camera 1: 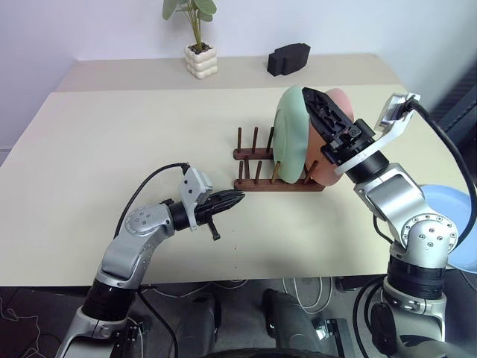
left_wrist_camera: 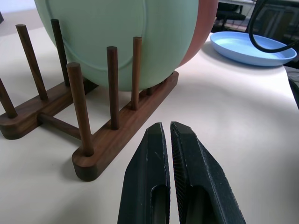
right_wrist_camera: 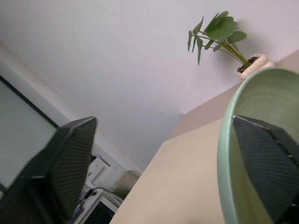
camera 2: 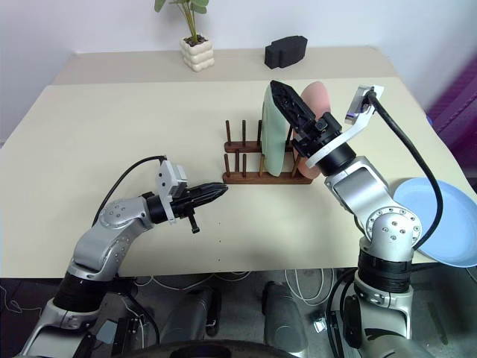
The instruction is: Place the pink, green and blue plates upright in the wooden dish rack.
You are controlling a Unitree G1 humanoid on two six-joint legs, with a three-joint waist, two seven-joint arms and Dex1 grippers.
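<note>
The green plate (camera 1: pixel 289 134) stands upright between the pegs of the wooden dish rack (camera 1: pixel 250 156). The pink plate (camera 1: pixel 341 98) stands upright right behind it, toward the rack's right end. My right gripper (camera 1: pixel 313 97) is at the green plate's top edge and open, its fingers (right_wrist_camera: pixel 60 163) wide apart with the plate's rim (right_wrist_camera: pixel 224 154) between them. The blue plate (camera 2: pixel 440 220) lies flat at the table's right edge, beside my right arm. My left gripper (left_wrist_camera: pixel 167 127) is shut on nothing, low over the table just in front of the rack's left end.
A potted plant (camera 1: pixel 200 52) and a black blocky object (camera 1: pixel 288 58) stand at the back of the table. The rack's left pegs (left_wrist_camera: pixel 79 107) hold nothing. Bare tabletop (camera 1: pixel 112 142) stretches to the left of the rack.
</note>
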